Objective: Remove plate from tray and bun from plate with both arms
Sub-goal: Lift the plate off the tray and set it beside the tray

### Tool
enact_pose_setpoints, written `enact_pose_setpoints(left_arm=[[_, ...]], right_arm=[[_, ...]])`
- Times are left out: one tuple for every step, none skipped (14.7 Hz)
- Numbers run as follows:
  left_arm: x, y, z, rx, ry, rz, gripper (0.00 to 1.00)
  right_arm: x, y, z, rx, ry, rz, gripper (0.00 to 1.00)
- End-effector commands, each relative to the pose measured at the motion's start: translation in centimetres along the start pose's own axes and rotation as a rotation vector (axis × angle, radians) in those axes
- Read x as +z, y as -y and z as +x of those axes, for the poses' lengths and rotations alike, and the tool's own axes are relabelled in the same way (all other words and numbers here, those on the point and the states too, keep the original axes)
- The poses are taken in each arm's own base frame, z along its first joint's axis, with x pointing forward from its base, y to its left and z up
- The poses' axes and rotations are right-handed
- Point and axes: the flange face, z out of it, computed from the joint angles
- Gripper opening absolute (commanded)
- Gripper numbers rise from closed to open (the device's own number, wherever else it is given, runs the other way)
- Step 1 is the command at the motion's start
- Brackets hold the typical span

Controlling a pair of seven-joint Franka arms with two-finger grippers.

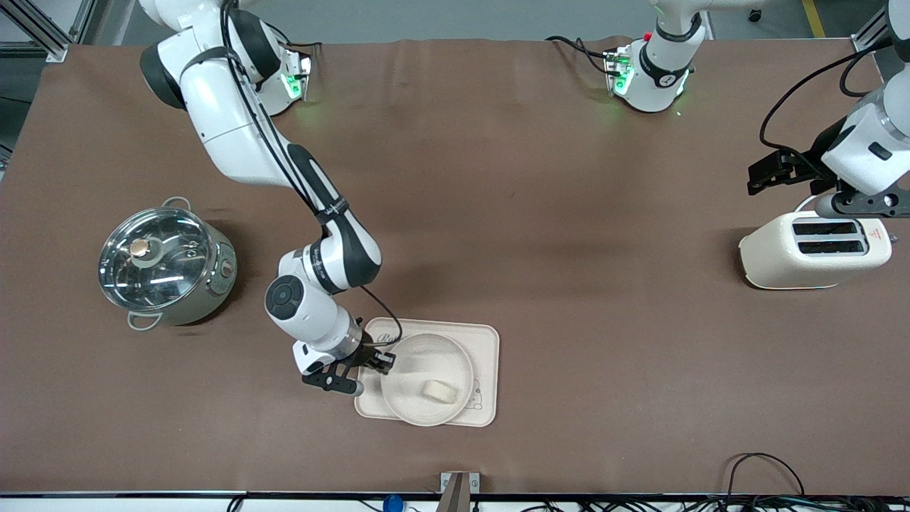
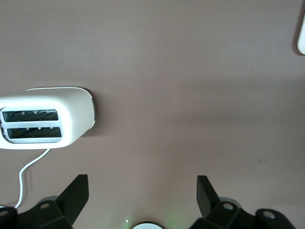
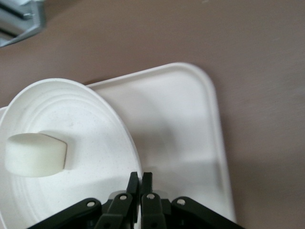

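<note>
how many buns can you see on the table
1. The bun lies in the plate on the tray. Another could hide under the pot's lid.

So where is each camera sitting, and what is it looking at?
Front view: high across the table, facing both arms; shows pot, tray, toaster.
Left wrist view: on the left arm, looking down at the toaster; open left gripper shows.
Right wrist view: looking down at the plate with the bun; right gripper pinches its rim.
Shared: front and left see the toaster.
</note>
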Motion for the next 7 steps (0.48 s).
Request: enact_pose_setpoints(left_arm=[[-0.5,0.1,0.3,-0.005,-0.011,-0.005,1.00],[-0.5,0.1,0.3,-0.005,-0.011,-0.005,1.00],[-0.5,-0.1,0.3,-0.002,-0.011,-0.005,1.00],[-0.5,-0.2,0.3,0.000,-0.011,-0.005,1.00],[-0.5,-0.2,0.3,0.000,-0.011,-0.006,1.00],[-0.5,-0.3,0.2,-0.001,-0.009,-0.014,1.00],[-0.3,-0.6,0.3,0.002,-0.006,-0.017,1.00]], right_arm=[[-2.2,1.5,-4.7,0.013,-0.005,0.078,0.00],[-2.6,1.9,-6.3,0.018,-0.014,0.115,0.00],[-2.6,1.5,-7.7,0.026,-0.008,0.134,0.00],[-2.8,1.1,-9.5,0.031,0.009,0.144,0.00],[-3.5,0.4,-11.0,0.024,0.017,0.138,0.00],[-4.5,-0.2,-12.0,0.008,0.025,0.129,0.00],[-5.4,-0.9,-13.1,-0.001,0.038,0.116,0.00]])
